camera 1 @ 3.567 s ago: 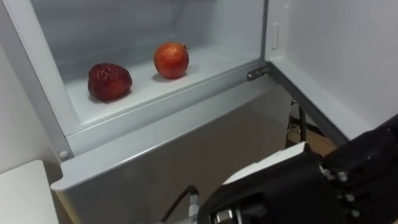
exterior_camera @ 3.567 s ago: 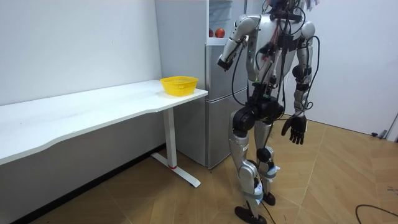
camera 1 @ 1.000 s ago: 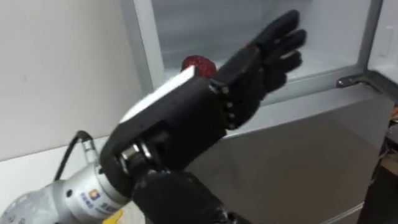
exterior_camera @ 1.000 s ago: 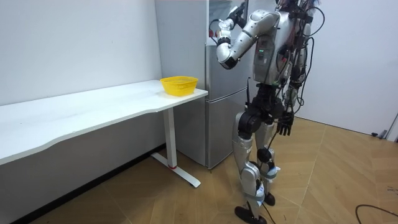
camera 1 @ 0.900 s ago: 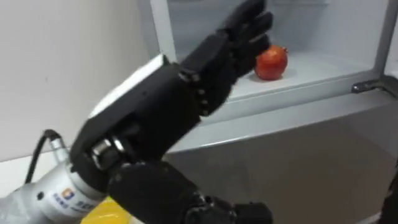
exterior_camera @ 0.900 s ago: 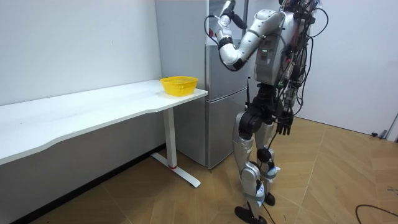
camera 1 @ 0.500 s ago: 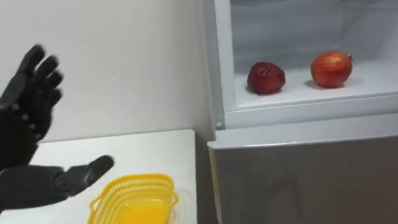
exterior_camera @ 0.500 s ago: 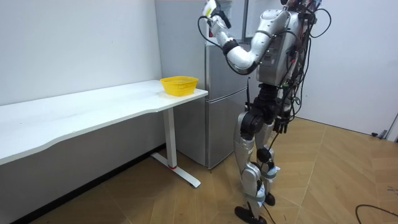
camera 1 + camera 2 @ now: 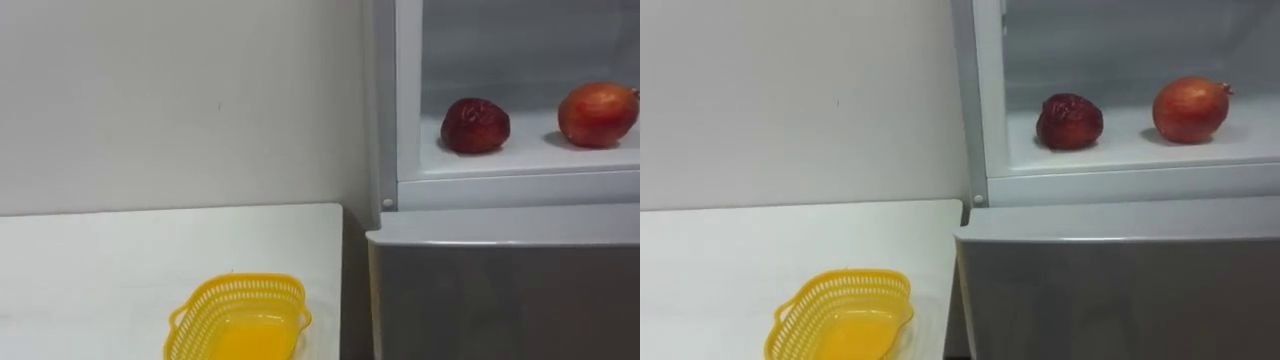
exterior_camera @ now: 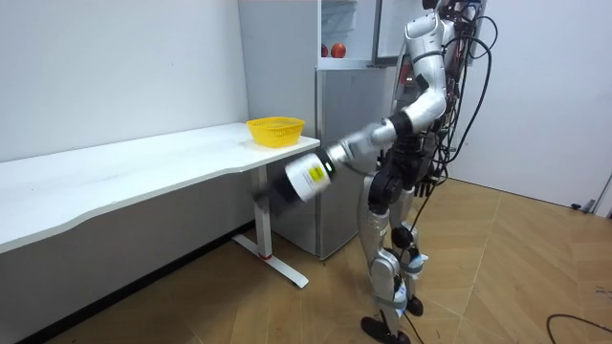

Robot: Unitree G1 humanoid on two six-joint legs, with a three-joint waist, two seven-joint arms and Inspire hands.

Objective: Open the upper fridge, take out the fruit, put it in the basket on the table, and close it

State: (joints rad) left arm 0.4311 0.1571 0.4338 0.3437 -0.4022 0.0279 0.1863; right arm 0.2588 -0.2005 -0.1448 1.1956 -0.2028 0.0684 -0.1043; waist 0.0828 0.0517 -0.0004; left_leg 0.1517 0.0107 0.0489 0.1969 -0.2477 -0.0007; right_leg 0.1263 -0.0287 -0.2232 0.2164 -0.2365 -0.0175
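At the far left we see a white table (image 9: 100, 260) against the wall, with a yellow basket (image 9: 236, 288) standing near its right-hand edge. The basket holds nothing. Just right of the table stands the fridge (image 9: 500, 295), its grey lower door closed and its upper compartment (image 9: 408, 100) open to us. On the white floor of that compartment lie two fruits. The dark red fruit (image 9: 476, 125) sits nearer the compartment's left wall. The pomegranate (image 9: 598, 113) sits to its right, the two apart and not touching. No fingers are near either fruit; both lie free on the shelf.

In the room view we find the robot standing upright in front of the fridge, to the right of the table's end. Its left arm reaches down and toward the room view's left. The left hand (image 10: 273, 187) is low, below the tabletop and in front of the table's leg, well apart from the fruits high in the fridge. We cannot tell how its fingers are set. The right hand (image 10: 427, 183) hangs by the hip on the room view's right. We cannot make out its fingers either.
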